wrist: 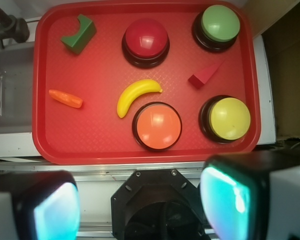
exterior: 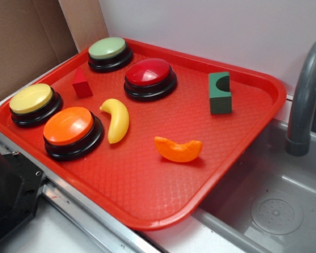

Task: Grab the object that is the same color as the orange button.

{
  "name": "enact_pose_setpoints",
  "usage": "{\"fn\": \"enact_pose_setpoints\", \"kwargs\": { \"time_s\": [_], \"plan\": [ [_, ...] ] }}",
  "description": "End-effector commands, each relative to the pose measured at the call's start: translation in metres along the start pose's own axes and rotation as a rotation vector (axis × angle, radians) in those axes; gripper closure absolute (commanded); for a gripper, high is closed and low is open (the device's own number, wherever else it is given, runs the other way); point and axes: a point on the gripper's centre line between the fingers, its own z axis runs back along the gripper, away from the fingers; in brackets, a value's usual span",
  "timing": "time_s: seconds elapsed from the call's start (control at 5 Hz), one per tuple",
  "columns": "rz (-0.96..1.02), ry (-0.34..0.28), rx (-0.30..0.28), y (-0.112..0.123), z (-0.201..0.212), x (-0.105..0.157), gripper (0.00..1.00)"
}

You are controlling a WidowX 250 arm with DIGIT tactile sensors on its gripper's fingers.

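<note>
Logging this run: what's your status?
Jaws open, empty, well back of the red tray. Orange wedge lies free, untouched, apart from banana and orange button. Nothing in the way.

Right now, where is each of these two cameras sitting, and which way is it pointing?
Exterior: off to one side of the red tray, above it, looking down at an angle across the tray with the sink beside it; nothing clearly of the robot shows.
Wrist: on the arm, high above, looking straight down on the tray; the open end effector fills the bottom edge, its two fingers blurred and spread wide.
Both show: the orange button, the orange fruit wedge, yellow banana, and the red, green and yellow buttons.
</note>
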Motion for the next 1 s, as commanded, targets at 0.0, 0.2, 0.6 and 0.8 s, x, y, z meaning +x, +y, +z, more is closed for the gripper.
{"fn": "enact_pose_setpoints", "kwargs": {
  "time_s": [0.0,0.2,0.6,0.8],
  "plan": [
    [0.000,0.000,0.000,0.000,0.000,0.000,0.00],
    [-0.248,-0.087,-0.071,-0.040,-0.013,0.026,0.00],
    [-0.750,-0.077,-0.101,-0.103,-0.064,0.053,0.00],
    [-1.002,-0.004,-0.104,-0.124,-0.109,0.049,0.00]
  ]
}}
